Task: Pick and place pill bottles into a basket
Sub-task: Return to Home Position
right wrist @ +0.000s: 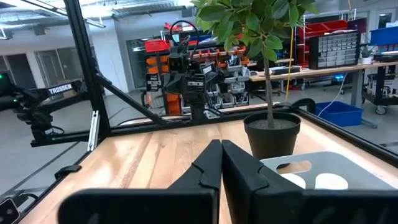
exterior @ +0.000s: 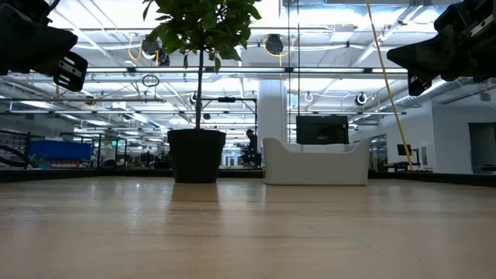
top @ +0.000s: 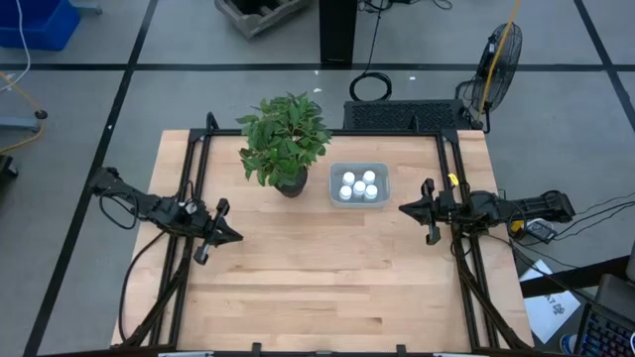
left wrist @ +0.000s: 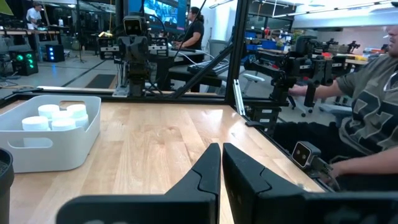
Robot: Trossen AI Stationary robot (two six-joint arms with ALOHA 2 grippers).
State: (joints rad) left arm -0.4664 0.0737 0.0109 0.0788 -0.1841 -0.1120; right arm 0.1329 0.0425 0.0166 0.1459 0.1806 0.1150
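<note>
All 5 pill bottles (top: pixel 358 185) stand bunched in the basket (top: pixel 334 190), just beside the plant (top: pixel 285 139). Left gripper (top: pixel 231 236) and right gripper (top: pixel 406 208) hang at opposite table sides, fingers together, empty. If you regrasp: bottles look light, rigid, slick; pinch the body below the cap.

Bright ceiling lights (exterior: pixel 341 39) glare overhead; the table (top: pixel 317 268) lies evenly lit.

The only word that can be read is "TROSSEN", in white letters on a dark robot arm (right wrist: pixel 60 89) at the left edge of the right wrist view. Nothing else is legible.
</note>
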